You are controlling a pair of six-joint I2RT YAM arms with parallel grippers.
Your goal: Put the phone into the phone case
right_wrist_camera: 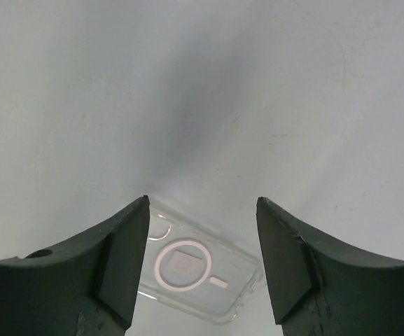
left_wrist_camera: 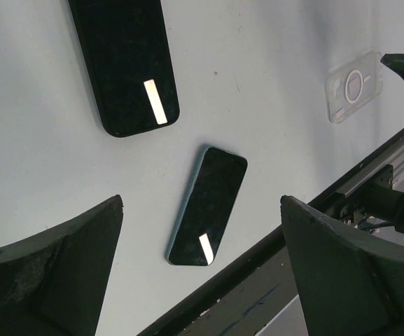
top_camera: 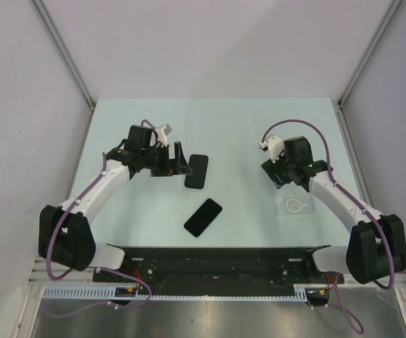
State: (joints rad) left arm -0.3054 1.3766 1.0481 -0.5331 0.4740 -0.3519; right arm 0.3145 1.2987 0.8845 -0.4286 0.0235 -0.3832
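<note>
Hovering above the clear phone case [right_wrist_camera: 187,269] flat on the table [right_wrist_camera: 258,84], the right gripper [right_wrist_camera: 202,203], jaws apart and empty, should square to its long edges; the left gripper [left_wrist_camera: 202,201] gapes wide beside the farther black phone [top_camera: 197,171].

The left arm [top_camera: 93,190] and right arm [top_camera: 340,201] are showing white links joined by bulky black joints, with a purple cable [top_camera: 53,232] looping along each. A small green light [top_camera: 309,167] is glowing right of centre in the top view. The left gripper [left_wrist_camera: 202,206] is showing matte black, wedge-shaped fingers [left_wrist_camera: 54,273].
</note>
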